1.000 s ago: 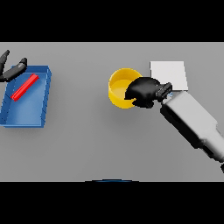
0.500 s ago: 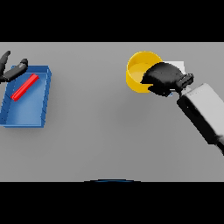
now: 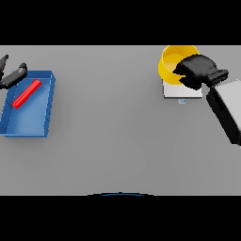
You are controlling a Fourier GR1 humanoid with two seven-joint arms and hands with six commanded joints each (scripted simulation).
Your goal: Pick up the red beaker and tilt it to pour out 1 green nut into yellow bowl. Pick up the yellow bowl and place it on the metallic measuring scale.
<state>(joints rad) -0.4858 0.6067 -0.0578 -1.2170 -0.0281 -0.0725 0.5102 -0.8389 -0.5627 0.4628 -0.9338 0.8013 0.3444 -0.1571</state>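
Two hands showed in the head view. The right hand (image 3: 196, 71), at about two o'clock from the middle of the surface (image 3: 113, 136), was clenched on the near right rim of the yellow bowl (image 3: 173, 63), its dark fingers curled over the rim and hiding that side of it. The right arm ran from the hand down toward four o'clock and left the view at the right edge. The bowl was held over the far part of the metallic measuring scale (image 3: 181, 91), covering its far edge; whether the bowl rested on the scale or hung just above it could not be told. The bowl's inside showed plain yellow, and whatever lay in it could not be made out. The near strip of the scale stayed visible at six o'clock from the bowl, with a small bluish mark on its front edge.

Well apart, at about nine o'clock, the left hand (image 3: 13, 75) showed at the left edge with relaxed, spread fingers, holding nothing, just beside the far left corner of a blue tray (image 3: 43, 117). A red object (image 3: 27, 93), long and narrow, lay slantwise in the far part of the tray.
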